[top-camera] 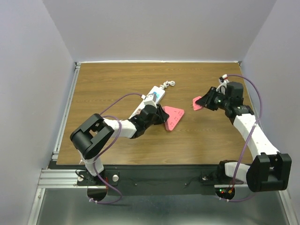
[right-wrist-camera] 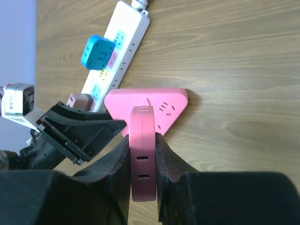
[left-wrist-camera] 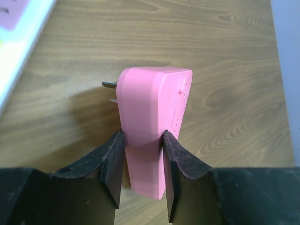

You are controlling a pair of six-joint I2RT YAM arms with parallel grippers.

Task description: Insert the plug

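Wood table [top-camera: 197,140], left pincer [left-wrist-camera: 143,140] gripping plug [left-wrist-camera: 150,103], prongs [left-wrist-camera: 108,85] half-hidden

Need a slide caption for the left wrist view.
Left gripper clamps pink triangular plastic adapter, metal prongs pointing left, over wooden table.

No text can be read. Faint marks on the adapter [left-wrist-camera: 150,131], at 3 o'clock on its face, are too small to make out. The plug [right-wrist-camera: 142,159] and strip [right-wrist-camera: 117,51] show no legible lettering.
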